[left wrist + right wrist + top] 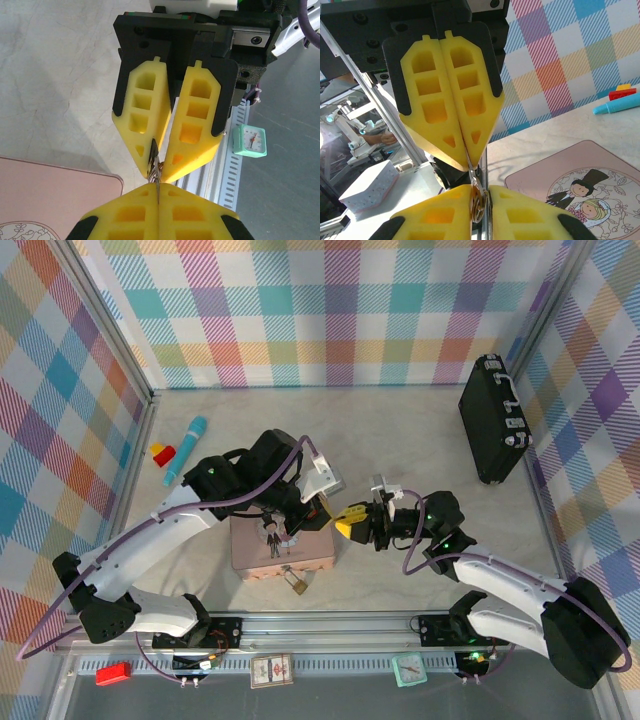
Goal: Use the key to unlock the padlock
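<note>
Left wrist | left gripper and right gripper tip to tip, left pinched shut on key, right still closing | padlock lies on surface toward the near edge, leftward of both.

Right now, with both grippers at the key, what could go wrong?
The key is pinched only at the tips of the left gripper, with the right gripper still closing; it may slip or twist when one lets go. The padlock is hooked to the pink tin's clasp, held by no gripper, so it may slide when the key pushes in.
</note>
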